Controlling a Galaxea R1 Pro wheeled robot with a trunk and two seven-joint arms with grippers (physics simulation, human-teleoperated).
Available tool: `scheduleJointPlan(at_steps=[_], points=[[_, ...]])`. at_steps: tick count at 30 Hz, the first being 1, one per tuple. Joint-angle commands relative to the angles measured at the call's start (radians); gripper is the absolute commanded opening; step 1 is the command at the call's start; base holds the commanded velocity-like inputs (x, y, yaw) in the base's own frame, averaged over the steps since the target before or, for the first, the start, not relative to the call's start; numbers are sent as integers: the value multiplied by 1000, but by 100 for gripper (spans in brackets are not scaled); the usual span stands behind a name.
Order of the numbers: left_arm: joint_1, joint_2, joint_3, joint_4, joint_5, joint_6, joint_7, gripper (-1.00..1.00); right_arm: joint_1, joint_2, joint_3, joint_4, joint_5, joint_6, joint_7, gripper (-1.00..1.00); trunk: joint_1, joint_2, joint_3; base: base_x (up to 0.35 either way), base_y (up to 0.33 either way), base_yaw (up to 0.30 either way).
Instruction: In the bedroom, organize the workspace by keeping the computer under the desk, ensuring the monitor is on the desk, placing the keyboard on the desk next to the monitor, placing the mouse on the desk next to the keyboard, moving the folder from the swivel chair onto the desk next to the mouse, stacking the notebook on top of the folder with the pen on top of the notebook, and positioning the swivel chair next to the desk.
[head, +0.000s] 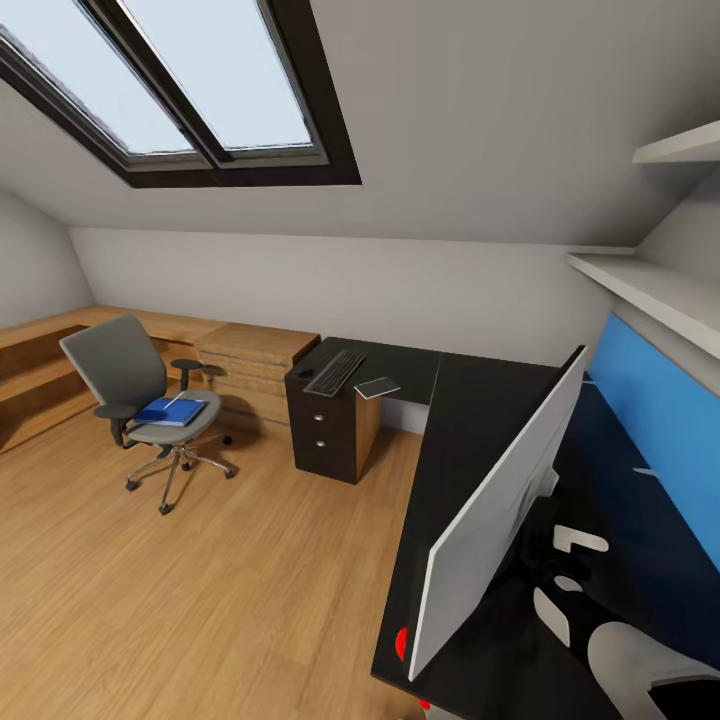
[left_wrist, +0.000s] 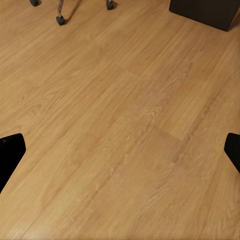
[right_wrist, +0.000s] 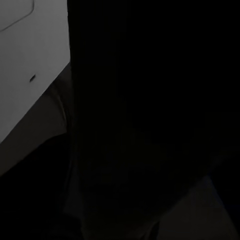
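The monitor (head: 495, 500) stands on the black desk (head: 440, 480) close to me, its pale grey back toward me and a red dot at its lower corner. That grey back (right_wrist: 25, 60) also appears in the right wrist view; everything else there is dark, so the right gripper's fingers cannot be made out. On the desk's far wing lie the keyboard (head: 335, 372) and a small flat dark rectangle (head: 377, 387). The blue folder (head: 170, 410) rests on the swivel chair (head: 130, 385), out on the floor left of the desk. My left gripper (left_wrist: 120, 150) hangs open over bare floor. The computer is out of view.
A light wooden drawer cabinet (head: 255, 365) stands between the chair and the desk's black drawer unit (head: 325, 440). A low wooden platform (head: 40, 370) runs along the left wall. White shelves (head: 650, 285) and a blue panel (head: 660, 430) are behind the desk.
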Motion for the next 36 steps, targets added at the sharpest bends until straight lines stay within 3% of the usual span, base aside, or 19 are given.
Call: scheduleJointPlan(at_steps=[1,24,31,35,36], points=[[0,0,-1,-1,7,-1,-3,100,-1,-1,11,0,-10,-4,-2,-100,1,-2,-2,0,0,0],[0,0,-2,-1,8,0,-3,100,-1,-14,10,0,-11,-3,-2,-100,1,-2,-2,0,0,0],[0,1,-23,-6,10,7,-2,100,-1,-24,10,0,-12,-3,-2,-100,1,-2,-2,0,0,0],[0,-22,-25,-91,11,50,-1,100,-1,-27,10,0,-13,-3,-2,-100,1,-2,-2,0,0,0],[0,-34,-24,-172,13,137,-2,100,-1,-31,10,0,-14,-3,-2,-100,1,-2,-2,0,0,0]])
